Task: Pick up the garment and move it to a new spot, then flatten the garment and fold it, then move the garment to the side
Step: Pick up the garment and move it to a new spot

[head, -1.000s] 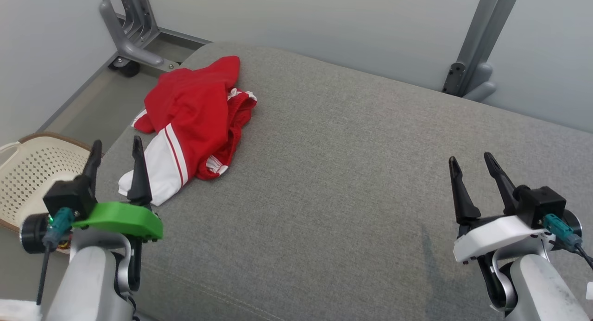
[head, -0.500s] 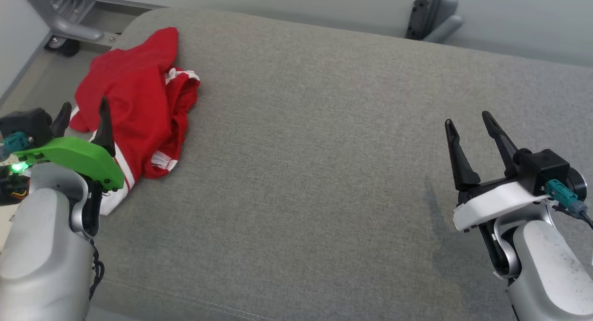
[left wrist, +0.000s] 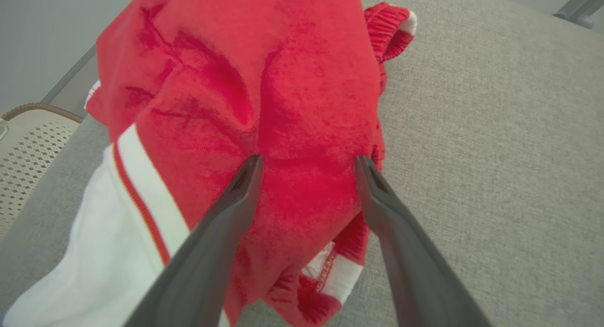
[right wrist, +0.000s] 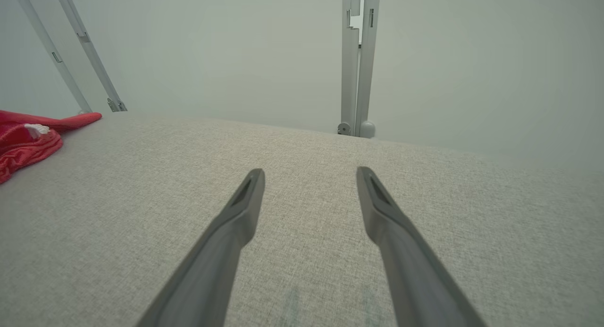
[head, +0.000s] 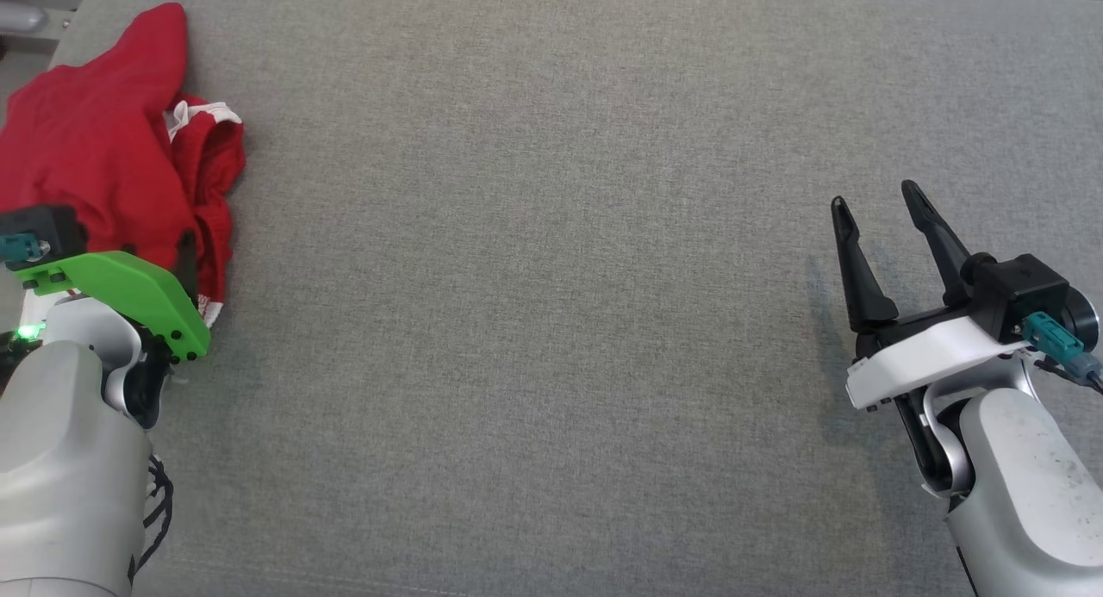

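The garment is a crumpled red piece with a white panel and red-and-white stripes, lying at the far left of the grey cushion. In the left wrist view my left gripper stands open, its two dark fingers spread right over the garment's red middle, tips at the cloth. Whether they press into it I cannot tell. Its green mount hides part of the fabric. My right gripper stands open above bare cushion at the right, far from the garment.
A cream perforated basket sits beyond the cushion's left edge. Grey metal frame posts stand against the pale wall behind the cushion. The wide grey surface between the two grippers is bare.
The head camera has tilted down and turned, shifting the whole picture. My left gripper has gone forward and now hangs over the garment. The right gripper has moved lower, still open.
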`<state>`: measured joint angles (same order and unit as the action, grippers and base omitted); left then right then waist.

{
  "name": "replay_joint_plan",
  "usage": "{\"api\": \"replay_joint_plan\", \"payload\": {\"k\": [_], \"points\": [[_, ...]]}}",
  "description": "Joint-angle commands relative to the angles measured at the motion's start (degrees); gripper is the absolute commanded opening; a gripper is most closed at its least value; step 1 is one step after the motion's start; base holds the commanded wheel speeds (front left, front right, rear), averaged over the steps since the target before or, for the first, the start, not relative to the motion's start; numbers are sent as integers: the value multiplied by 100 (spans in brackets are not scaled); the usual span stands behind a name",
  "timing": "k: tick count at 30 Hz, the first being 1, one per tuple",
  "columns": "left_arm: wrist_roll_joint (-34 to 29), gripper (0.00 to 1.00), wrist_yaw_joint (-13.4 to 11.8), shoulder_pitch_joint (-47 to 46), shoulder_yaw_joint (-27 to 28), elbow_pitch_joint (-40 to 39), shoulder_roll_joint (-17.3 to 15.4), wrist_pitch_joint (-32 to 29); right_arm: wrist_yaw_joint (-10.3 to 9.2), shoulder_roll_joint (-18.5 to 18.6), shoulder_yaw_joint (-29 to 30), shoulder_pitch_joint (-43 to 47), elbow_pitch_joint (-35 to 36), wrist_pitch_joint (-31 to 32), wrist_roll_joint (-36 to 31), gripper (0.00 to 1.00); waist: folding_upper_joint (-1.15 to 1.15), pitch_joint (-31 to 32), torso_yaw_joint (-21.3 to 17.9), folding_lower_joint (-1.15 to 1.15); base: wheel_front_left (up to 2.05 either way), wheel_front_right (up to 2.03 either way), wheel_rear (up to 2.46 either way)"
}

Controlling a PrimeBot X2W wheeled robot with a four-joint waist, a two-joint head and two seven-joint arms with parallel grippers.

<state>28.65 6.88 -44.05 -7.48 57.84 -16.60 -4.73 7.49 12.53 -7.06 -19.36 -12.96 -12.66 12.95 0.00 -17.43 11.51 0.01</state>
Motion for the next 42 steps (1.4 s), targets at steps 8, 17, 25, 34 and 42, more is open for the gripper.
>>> {"api": "replay_joint_plan", "payload": {"k": [8,17,25,34,42], "points": [[6,0,43,-396,-59,285,-209,675,0,47,57,-71,-4,40,-1,100,0,-98,-46,-1,0,0,0],[-211,0,-313,-603,117,-209,-644,1909,0,-31,183,102,-38,4,-32,100,0,241,23,-1,0,0,0],[-497,0,-817,345,357,-2175,-732,1990,0,-200,248,345,-114,-70,-69,100,0,788,-22,-1,0,0,0],[-625,0,-1551,2432,452,-4867,-733,1569,0,-411,371,650,-60,-140,-98,100,0,1246,-248,-1,0,0,0],[-645,0,-2037,3770,293,-6610,-507,994,0,-539,381,728,99,-171,-117,100,0,1397,-696,-1,0,0,0]]}}
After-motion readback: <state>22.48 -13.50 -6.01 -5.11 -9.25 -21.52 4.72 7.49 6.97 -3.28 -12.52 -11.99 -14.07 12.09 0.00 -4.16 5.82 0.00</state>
